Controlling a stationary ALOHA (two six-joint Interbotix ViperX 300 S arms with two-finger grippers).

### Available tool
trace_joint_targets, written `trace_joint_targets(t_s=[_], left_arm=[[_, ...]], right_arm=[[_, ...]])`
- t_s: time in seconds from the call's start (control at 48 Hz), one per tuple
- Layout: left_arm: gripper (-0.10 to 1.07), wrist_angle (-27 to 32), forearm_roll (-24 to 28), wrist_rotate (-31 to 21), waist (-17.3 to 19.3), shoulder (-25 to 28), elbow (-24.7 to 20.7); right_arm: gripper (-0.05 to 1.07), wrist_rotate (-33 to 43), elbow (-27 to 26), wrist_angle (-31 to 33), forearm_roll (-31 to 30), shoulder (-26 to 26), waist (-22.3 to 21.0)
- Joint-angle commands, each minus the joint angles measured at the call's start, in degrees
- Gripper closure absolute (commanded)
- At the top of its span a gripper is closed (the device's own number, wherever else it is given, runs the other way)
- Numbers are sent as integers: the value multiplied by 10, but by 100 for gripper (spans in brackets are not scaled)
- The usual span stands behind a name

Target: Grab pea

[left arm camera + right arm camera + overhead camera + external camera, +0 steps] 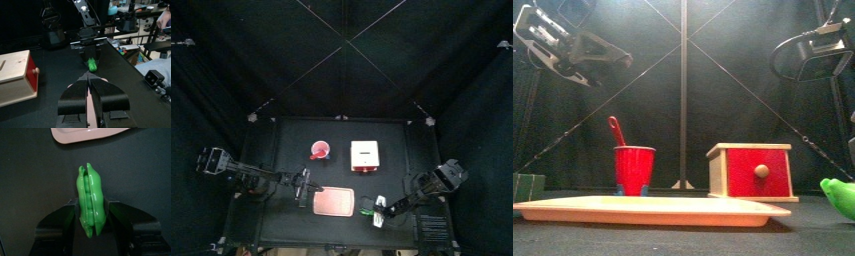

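Note:
The pea (89, 198) is a bright light-green pod standing lengthwise between the two jaws of my right gripper (90, 214), which press on its sides. In the top view the pea (368, 212) and my right gripper (380, 208) are at the table's front right, just right of the pink tray (334, 203). In the front view the pea (838, 196) shows at the right edge. My left gripper (89, 76) is shut and empty, at the tray's left end (305, 189). The left wrist view shows the pea (91, 64) ahead of it.
A red cup (321, 151) with a red stick in it and a wooden box with a red face (366, 155) stand behind the tray. A dark green block (527, 187) sits at the front left. Black curtains close in the table.

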Motion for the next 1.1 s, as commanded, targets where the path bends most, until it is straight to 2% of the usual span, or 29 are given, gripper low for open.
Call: trace_joint_targets(t_s=[0.0,0.146,0.479,1.083], left_arm=[[54,-5,-2,0,1,0,-6],[54,-4,-3,-1,1,0,-6],[54,-4,-3,0,1,0,-5],[54,-4,-2,1,1,-1,-3]], right_arm=[[29,-1,-8,-1,0,-8,-3],[34,-1,-9,11,1,-18,-6],[34,-1,-10,30,-4,-59,-9],[34,-1,-21,30,-4,-59,-37]])
